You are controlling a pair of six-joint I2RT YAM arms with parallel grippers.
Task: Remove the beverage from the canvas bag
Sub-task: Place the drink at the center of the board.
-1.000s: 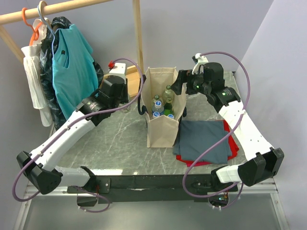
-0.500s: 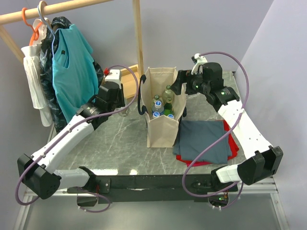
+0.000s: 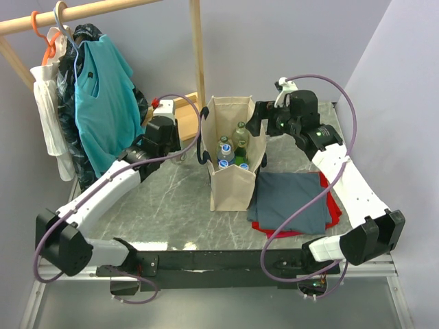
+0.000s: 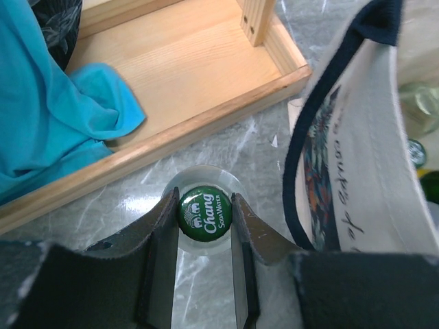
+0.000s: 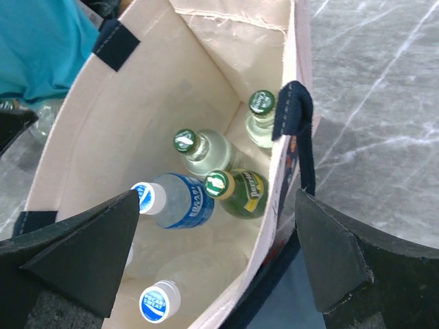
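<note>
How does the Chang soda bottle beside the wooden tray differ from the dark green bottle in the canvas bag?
The Chang bottle is clear; the dark green bottle is tinted. The Chang bottle is outside the canvas bag, clamped in the left tool; the dark green bottle stands inside, untouched. Both are capped.

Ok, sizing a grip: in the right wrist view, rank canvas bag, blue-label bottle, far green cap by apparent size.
1. canvas bag
2. blue-label bottle
3. far green cap, clearly smallest

canvas bag (image 3: 230, 188) beige, handles (image 5: 296, 113) navy | bottle cap (image 4: 205, 214) green | table (image 3: 171, 205) grey marbled | shirt (image 3: 103, 89) teal | cloth (image 3: 291, 199) grey-blue
</note>
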